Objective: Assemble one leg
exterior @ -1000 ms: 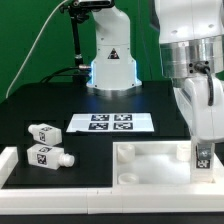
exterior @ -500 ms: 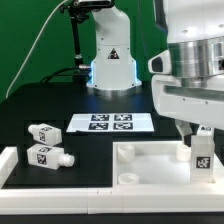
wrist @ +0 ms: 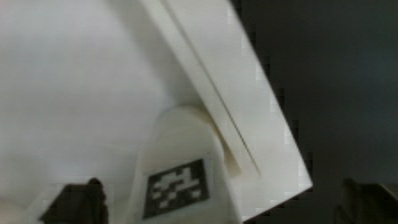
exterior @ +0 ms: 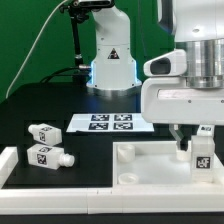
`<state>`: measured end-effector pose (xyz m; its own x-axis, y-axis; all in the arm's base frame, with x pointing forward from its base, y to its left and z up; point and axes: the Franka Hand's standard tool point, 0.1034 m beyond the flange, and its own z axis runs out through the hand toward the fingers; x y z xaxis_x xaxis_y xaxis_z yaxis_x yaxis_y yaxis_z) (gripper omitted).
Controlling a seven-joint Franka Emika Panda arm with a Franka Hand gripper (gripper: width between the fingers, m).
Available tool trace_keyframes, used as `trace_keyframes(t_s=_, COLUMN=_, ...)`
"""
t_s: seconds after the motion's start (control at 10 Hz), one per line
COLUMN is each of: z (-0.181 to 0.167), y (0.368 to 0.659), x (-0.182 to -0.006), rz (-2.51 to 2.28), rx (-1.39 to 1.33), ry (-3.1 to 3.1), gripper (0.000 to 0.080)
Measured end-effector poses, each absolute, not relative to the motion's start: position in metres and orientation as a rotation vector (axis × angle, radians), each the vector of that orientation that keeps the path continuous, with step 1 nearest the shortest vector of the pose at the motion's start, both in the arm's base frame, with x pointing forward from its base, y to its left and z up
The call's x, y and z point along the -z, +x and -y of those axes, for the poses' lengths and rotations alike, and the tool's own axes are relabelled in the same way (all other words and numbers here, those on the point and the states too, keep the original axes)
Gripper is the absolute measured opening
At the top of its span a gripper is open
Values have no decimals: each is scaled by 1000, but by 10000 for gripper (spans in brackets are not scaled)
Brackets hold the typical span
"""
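Observation:
A leg, a small white peg with a square tag, stands upright at the corner of the large white panel on the exterior view's right. My gripper is open just above it, with a finger on each side of its top. In the wrist view the leg sits between my dark fingertips, with gaps on both sides of it. My gripper holds nothing. The panel fills much of that view.
Two more legs lie on the black table at the exterior view's left. The marker board lies behind the panel. The arm's white base stands at the back.
My hand has turned about its vertical axis, from narrow side-on to broadside in the exterior view. The leg has stayed upright at the panel's corner.

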<state>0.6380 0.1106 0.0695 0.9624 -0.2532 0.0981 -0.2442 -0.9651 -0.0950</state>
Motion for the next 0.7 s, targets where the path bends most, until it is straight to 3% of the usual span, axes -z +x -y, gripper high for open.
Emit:
trace_keyframes(t_s=0.2, z=-106, y=640, x=-68, rz=-298, rx=167, ry=-3047, gripper=649)
trace_keyframes(t_s=0.5, z=-105, y=640, x=-68, rz=-330, rx=164, ry=-3043, gripper=282)
trace_keyframes(t_s=0.7, z=-105, y=640, x=-68, rz=-523, rx=156, ry=-3007, gripper=284)
